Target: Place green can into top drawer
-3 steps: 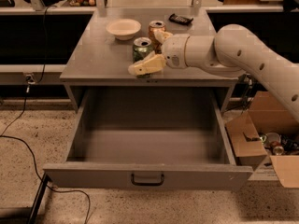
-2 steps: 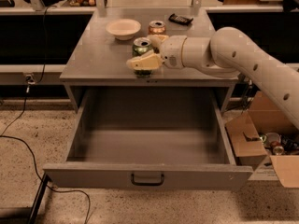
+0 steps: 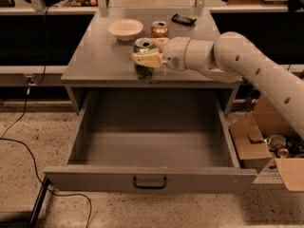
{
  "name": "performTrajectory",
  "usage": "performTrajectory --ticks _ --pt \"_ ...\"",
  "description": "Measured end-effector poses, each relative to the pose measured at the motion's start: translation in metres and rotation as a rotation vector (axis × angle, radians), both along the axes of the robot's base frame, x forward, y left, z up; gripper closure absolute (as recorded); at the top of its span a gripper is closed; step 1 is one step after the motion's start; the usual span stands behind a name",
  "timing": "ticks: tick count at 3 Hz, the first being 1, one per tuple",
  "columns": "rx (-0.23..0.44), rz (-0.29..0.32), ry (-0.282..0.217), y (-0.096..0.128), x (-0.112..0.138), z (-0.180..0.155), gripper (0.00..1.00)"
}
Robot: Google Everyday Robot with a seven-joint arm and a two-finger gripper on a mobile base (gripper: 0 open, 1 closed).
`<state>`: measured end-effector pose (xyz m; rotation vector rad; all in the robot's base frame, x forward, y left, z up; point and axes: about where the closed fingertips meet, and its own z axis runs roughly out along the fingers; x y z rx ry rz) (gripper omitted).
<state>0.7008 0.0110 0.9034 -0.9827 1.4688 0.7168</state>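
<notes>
The green can [image 3: 143, 70] stands upright on the grey table, close to its front edge. My gripper [image 3: 153, 50] reaches in from the right at can height. It is closing, with one finger [image 3: 146, 59] across the near side of the can and the other behind its top. The can rests on the table. The top drawer [image 3: 149, 178] is pulled fully out below the table and is empty, with its dark handle at the front centre.
An orange-copper can [image 3: 160, 29] and a cream bowl [image 3: 125, 28] stand behind the green can. A dark remote-like object [image 3: 183, 19] lies at the back right. Open cardboard boxes [image 3: 266, 146] sit on the floor to the right. A cable [image 3: 28, 156] runs across the floor on the left.
My gripper has moved a little back and is straddling the can. The can has stayed in place.
</notes>
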Motion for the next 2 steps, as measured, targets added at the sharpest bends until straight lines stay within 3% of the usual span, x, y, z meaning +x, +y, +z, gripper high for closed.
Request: performTrajectory --ticks 1,2 --pt "0.109 0.080 -0.067 -0.010 -0.012 0.016 0.92" --pt "0.132 0.220 -0.137 -0.022 -0.071 0.032 1.00"
